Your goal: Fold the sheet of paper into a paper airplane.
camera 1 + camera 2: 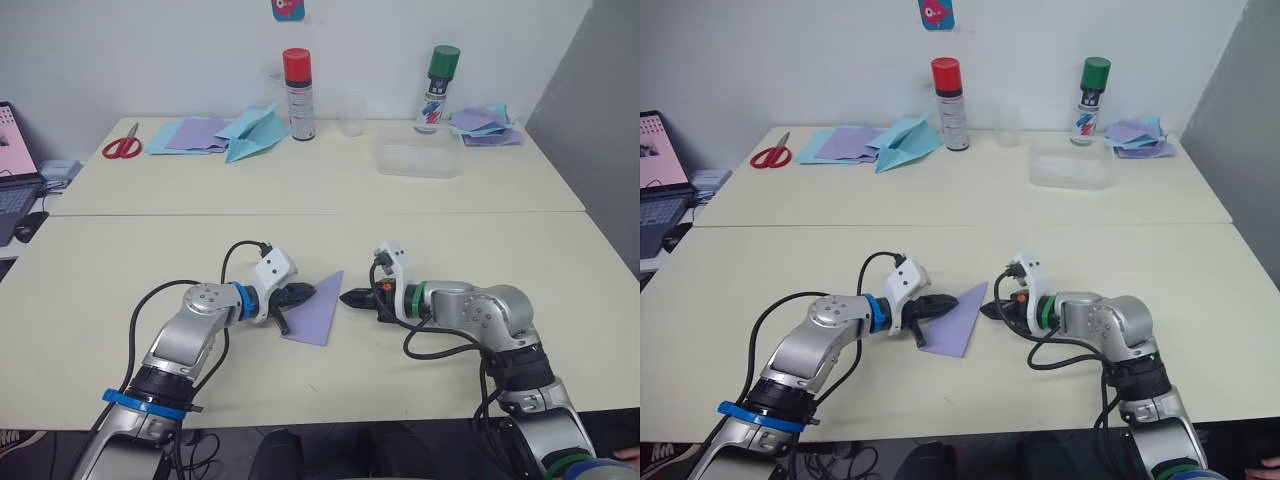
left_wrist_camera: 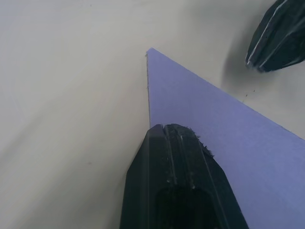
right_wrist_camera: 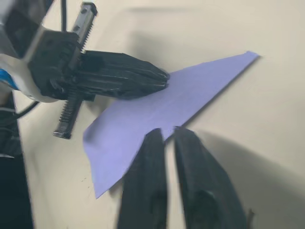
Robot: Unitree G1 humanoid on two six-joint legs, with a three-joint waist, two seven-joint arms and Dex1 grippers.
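Spreading wide before me, the cream worktop (image 1: 150,250) carries everything. Far across it lie flat sheets (image 1: 190,134) of blue and lavender with a blue plane (image 1: 255,130) on them, red scissors (image 1: 122,146) beside those, then a red-capped can (image 1: 298,94), a clear tray (image 1: 418,156), a green-capped can (image 1: 438,88) and crumpled scraps (image 1: 485,125). Near me the paper (image 1: 316,308) lies on the worktop between my two arms, folded to a lavender wedge whose point aims away from me. My left pincer (image 1: 298,294) is pressed together, its black fingers (image 2: 178,186) lying on the paper's left edge; whether they pinch it or just press on it I cannot tell. My right pincer (image 1: 352,298) sits just off the paper's right edge, its two fingers (image 3: 152,186) parted by only a thin slit, holding nothing.
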